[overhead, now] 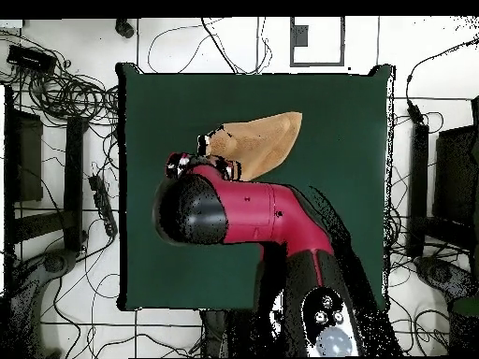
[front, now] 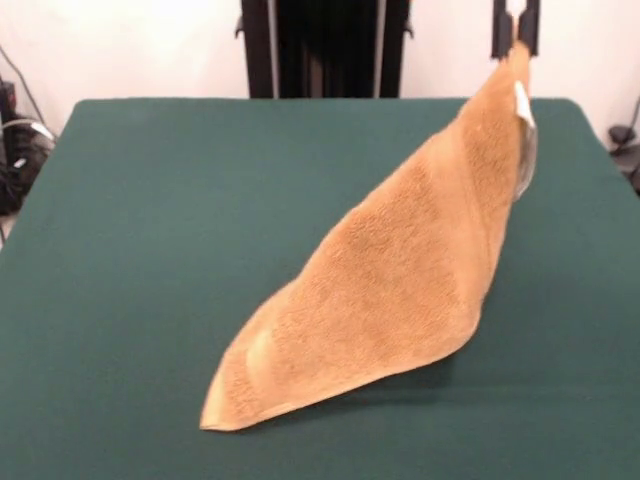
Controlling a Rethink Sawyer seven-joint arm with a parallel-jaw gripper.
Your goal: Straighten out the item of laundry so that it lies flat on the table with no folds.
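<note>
**Ana:** Up at the top right of the front view, the gripper (front: 515,30) is pinching one corner of the towel (front: 400,270) and holding it well above the table (front: 150,230). Its two dark tips are showing either side of the cloth, closed on it.

**Ben:** So the towel is hanging, not lying. It is stretching down in a long slant from that raised corner to the opposite corner, which is resting on the green top near the front edge.

**Ana:** Right, and only that low end is touching the felt. Everything above it is sloping up in the air, and the sheet is casting a shadow underneath.

**Ben:** Progress, as I'm judging it: the corner is taken and the cloth is pulled out long, so the bunching looks mostly gone. Laying it down flat is what's left.

**Ana:** Agreed, nothing is flat yet. How is it looking to you?

**Ben:** Orange-tan terry, looped pile, a smoother woven band running along the right edge. A small white label is sticking out near the top, just below the grip. The lower edge is curling a little.

**Ana:** From overhead, the red arm (overhead: 253,210) is covering part of it. The towel (overhead: 267,140) is showing as a tan wedge beyond the arm, toward the table's middle.
</note>
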